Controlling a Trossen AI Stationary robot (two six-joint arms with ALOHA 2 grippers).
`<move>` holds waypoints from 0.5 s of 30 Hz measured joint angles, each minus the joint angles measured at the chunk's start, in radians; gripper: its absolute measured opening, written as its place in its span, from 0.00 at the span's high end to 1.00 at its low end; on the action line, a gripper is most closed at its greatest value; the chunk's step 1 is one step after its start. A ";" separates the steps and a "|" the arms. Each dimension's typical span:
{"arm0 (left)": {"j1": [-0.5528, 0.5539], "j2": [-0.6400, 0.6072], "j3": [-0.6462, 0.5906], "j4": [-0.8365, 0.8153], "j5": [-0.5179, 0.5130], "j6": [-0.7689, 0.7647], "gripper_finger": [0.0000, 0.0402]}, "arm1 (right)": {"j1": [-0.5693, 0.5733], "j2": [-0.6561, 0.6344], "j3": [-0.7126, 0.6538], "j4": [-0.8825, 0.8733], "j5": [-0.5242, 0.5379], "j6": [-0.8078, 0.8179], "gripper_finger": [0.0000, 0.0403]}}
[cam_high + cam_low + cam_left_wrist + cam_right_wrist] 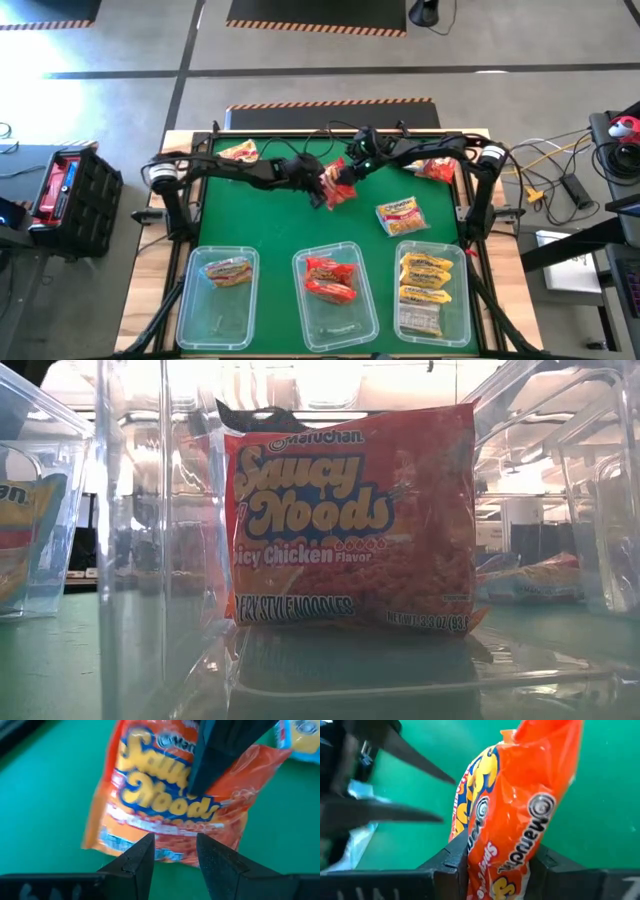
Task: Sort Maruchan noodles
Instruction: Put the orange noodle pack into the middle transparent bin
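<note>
I see two dark, slim arms (pixel 240 168), black cables looped along them, with flat black tapered fingers (pixel 137 860).

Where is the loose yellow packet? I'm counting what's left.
High view: yellow packet lies on the green mat's right side, just behind the right bin.
</note>
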State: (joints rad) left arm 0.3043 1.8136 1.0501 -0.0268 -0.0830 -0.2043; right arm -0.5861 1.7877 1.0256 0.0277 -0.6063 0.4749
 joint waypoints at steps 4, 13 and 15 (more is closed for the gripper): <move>-0.002 -0.067 -0.040 -0.026 0.002 -0.013 0.68 | -0.013 -0.044 -0.002 -0.058 -0.031 -0.060 0.74; -0.002 -0.236 -0.199 -0.017 -0.012 -0.246 0.68 | 0.007 -0.209 -0.002 -0.247 -0.031 -0.188 0.74; -0.002 -0.257 -0.225 -0.016 -0.014 -0.304 0.68 | 0.024 -0.254 -0.002 -0.268 -0.030 -0.198 0.74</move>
State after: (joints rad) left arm 0.3019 1.5568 0.8256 -0.0424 -0.0972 -0.5088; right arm -0.5624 1.5335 1.0241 -0.2405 -0.6365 0.2772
